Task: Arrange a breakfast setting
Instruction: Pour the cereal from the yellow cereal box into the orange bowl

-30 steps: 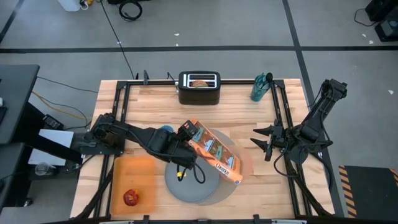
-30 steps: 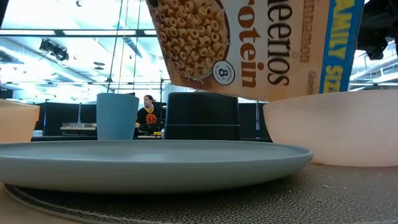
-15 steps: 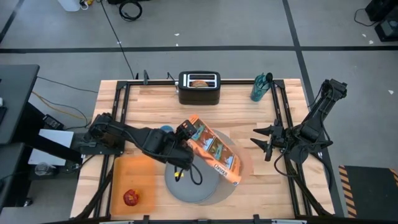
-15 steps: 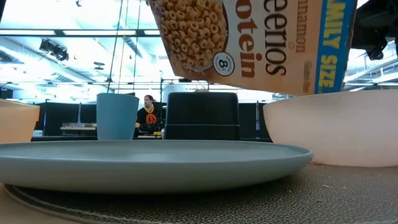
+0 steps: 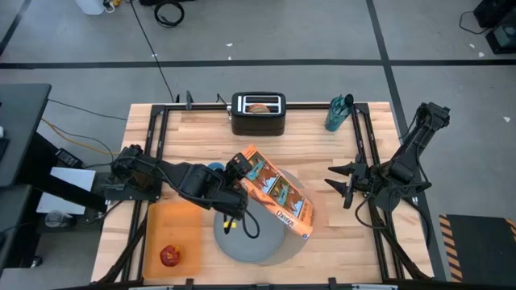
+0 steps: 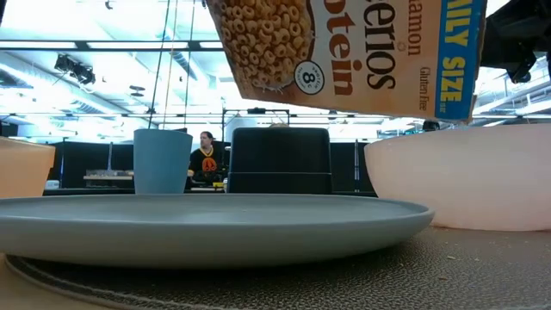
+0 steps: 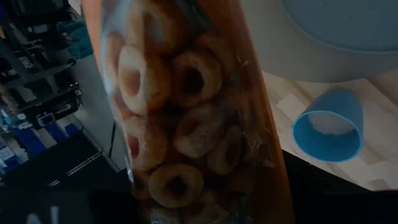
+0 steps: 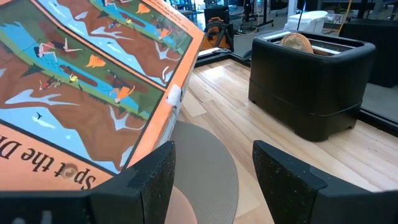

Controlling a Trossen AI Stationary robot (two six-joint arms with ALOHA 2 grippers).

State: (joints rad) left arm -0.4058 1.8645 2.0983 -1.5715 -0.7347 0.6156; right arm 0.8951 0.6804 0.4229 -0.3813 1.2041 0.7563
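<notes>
The table (image 5: 322, 153) is of light wood planks, on a grey floor (image 5: 266, 32) with dark lines. The left gripper (image 5: 235, 171) holds the orange cereal box (image 5: 276, 193) tilted over the pink bowl (image 6: 465, 176). The grey plate (image 6: 207, 226) lies on the round mat (image 6: 413, 271); the blue cup (image 7: 328, 124) lies beside it. The right gripper (image 5: 339, 182) waits at the table's right side, jaws wide. Behind the toaster (image 5: 258, 113), a person (image 6: 205, 155) sits in the bright room.
</notes>
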